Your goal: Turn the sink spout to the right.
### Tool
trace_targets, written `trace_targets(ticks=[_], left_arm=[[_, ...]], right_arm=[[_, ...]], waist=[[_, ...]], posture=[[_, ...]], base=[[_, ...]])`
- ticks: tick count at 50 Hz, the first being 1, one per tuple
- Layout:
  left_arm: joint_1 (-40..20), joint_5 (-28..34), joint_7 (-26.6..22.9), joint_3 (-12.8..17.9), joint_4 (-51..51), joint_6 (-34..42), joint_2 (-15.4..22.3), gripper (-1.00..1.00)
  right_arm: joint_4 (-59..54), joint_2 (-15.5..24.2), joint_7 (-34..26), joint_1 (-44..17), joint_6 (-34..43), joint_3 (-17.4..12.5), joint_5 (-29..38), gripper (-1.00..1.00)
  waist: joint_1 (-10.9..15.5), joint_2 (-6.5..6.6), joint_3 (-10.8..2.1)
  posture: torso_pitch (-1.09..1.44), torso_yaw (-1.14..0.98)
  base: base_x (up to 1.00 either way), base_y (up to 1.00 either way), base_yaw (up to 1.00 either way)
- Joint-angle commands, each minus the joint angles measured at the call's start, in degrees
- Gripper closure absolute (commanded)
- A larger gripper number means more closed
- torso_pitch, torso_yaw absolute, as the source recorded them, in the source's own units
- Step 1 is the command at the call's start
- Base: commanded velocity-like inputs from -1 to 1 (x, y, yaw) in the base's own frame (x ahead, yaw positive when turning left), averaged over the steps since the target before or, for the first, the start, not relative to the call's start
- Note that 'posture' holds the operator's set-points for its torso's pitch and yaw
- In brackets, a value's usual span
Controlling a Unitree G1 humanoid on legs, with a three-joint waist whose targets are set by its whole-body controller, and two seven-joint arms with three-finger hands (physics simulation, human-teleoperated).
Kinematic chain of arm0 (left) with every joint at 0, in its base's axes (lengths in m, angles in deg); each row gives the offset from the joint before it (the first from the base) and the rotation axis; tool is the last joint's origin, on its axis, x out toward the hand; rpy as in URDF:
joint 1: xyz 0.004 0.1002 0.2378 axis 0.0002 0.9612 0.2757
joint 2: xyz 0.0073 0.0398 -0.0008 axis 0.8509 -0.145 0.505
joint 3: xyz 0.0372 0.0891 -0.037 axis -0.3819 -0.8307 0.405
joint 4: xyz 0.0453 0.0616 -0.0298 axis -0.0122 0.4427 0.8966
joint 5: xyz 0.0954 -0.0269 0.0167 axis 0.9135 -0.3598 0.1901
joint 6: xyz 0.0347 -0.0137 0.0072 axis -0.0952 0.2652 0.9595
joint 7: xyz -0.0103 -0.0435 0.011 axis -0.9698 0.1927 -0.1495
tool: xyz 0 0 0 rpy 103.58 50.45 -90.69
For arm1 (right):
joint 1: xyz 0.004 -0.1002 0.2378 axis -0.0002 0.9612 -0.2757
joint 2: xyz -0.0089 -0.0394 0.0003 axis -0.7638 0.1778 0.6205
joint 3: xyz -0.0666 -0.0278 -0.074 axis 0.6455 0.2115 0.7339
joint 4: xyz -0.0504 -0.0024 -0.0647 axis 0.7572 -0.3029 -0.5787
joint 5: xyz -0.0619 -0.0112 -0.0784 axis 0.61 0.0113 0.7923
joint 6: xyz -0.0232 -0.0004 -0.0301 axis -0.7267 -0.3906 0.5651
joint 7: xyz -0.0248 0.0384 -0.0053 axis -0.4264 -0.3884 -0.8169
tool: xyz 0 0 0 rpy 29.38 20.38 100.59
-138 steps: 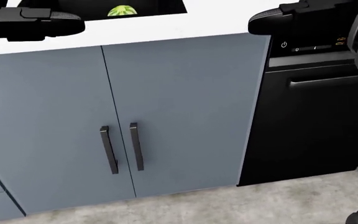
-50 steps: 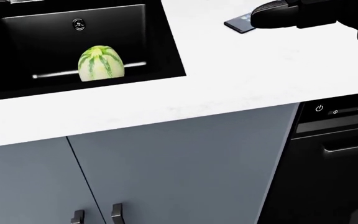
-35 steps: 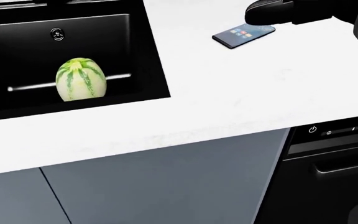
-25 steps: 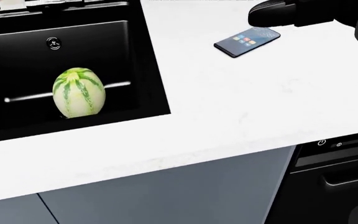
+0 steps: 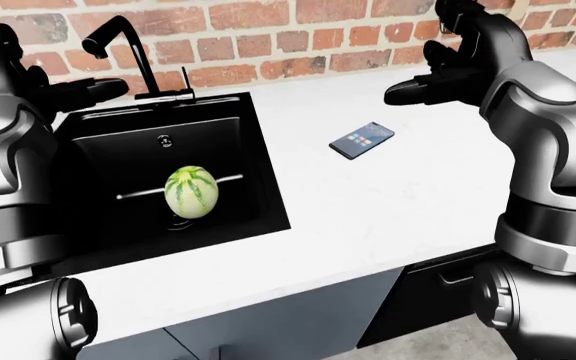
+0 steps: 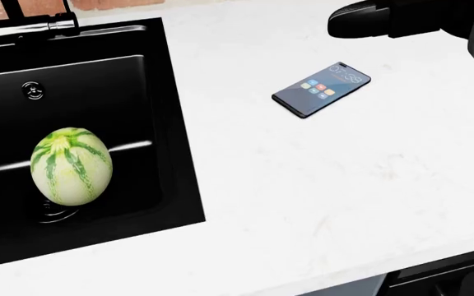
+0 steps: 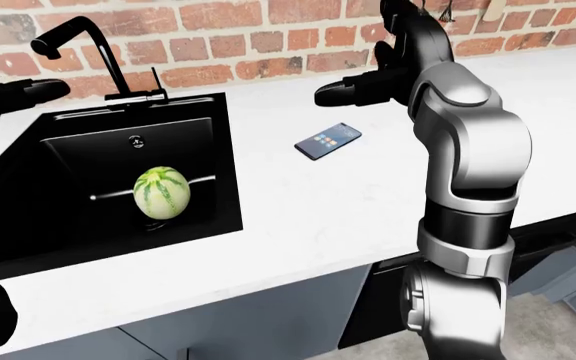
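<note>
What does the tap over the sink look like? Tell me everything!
The tap is matte black and thin. A straight stem rises from a flat black base on the sink's top rim, by the brick wall. At the top it bends into an arm that slopes toward the view's left and ends in a short nozzle pointing down. A small lever sticks up beside the base. Neither hand touches it; the left hand is near it.

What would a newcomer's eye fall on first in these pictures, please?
Probably the striped green melon, sitting over the drain of the black sink. Next, the smartphone lying flat on the white counter right of the sink, and the black spout against the brick wall, pointing to the view's left.
</note>
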Motion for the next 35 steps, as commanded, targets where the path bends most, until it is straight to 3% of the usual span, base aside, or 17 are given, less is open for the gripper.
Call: trace_targets(ticks=[1, 4, 6, 7, 8, 9, 11, 13, 16, 20, 27, 35], left_arm=[[-2.01, 0.05, 0.38, 0.91, -2.48, -2.66, 1.77, -1.00], [-2.10, -0.24, 0.39, 1.07, -1.92, -2.86, 2.40, -1.00], [-1.97, -0.45, 0.51, 1.14, -1.96, -2.82, 2.62, -1.00], [-1.90, -0.55, 0.57, 1.14, -2.08, -2.76, 2.64, -1.00], [-1.90, -0.63, 0.64, 1.09, -2.08, -2.71, 2.67, -1.00], [-1.99, -0.68, 0.69, 1.04, -1.98, -2.73, 2.72, -1.00], [-2.18, -0.78, 0.69, 0.98, -1.81, -2.71, 2.81, -1.00], [-2.29, -0.76, 0.69, 0.90, -1.51, -2.92, 2.85, -1.00], [-2.48, -0.87, 0.63, 0.87, -1.59, -2.72, 3.05, -1.00], [-3.00, -0.87, 0.32, 0.57, -1.02, -2.96, 2.92, -1.00], [-6.08, 0.83, -0.46, -0.71, 4.16, -5.39, 2.26, -1.00], [-6.82, 1.75, -0.59, -1.07, 5.28, -6.00, 1.67, -1.00]], right_arm=[[2.28, 0.24, -0.22, -2.42, -2.27, 0.00, -0.37, -1.00], [2.21, 0.17, -0.27, -2.43, -2.31, 0.04, -0.26, -1.00], [2.21, 0.09, -0.25, -2.39, -2.35, 0.07, -0.20, -1.00], [2.22, 0.06, -0.25, -2.41, -2.33, 0.08, -0.18, -1.00], [2.36, 0.06, -0.89, -2.41, -3.51, 0.13, -0.42, -1.00], [2.59, -0.01, -0.82, -2.64, -2.70, 0.04, -0.56, -1.00], [2.23, 0.11, -0.91, -2.85, -2.86, 0.06, -0.52, -1.00], [2.06, 0.15, -0.94, -2.75, -2.98, 0.01, -0.50, -1.00], [2.04, 0.28, -1.02, -3.01, -2.79, -0.04, -0.58, -1.00], [2.15, 0.31, -1.03, -2.90, -2.83, -0.11, -0.64, -1.00], [2.87, 0.21, -0.87, -2.56, -2.49, -0.16, -0.73, -1.00], [3.51, 0.19, -0.68, -2.28, -2.18, -0.22, -0.92, -1.00]], waist=[[0.35, 0.27, -1.48], [-0.04, 2.35, -1.02], [-0.51, 4.99, -1.48], [-0.66, 7.02, -2.22], [-0.22, 5.26, -1.92], [-0.31, 6.01, -0.22], [-0.51, 5.47, -0.97], [-0.60, 4.18, -0.29], [0.03, 0.71, 0.07], [0.50, 1.35, -1.23], [0.25, 1.44, -2.08], [0.18, 1.43, -1.73]], posture=[[0.00, 0.00], [0.00, 0.00], [0.00, 0.00], [0.00, 0.00], [0.00, 0.00], [0.00, 0.00], [0.00, 0.00], [0.00, 0.00], [0.00, 0.00], [0.00, 0.00], [0.00, 0.00], [0.00, 0.00]], base=[[0.22, 0.00, 0.00], [0.22, 0.00, 0.00], [0.22, 0.00, 0.00], [0.21, 0.00, 0.00], [0.22, 0.00, 0.00], [0.00, 0.00, 0.00], [0.00, 0.00, 0.00], [0.00, 0.00, 0.00], [0.00, 0.00, 0.00], [0.00, 0.00, 0.00], [0.00, 0.00, 0.00], [0.00, 0.00, 0.00]])
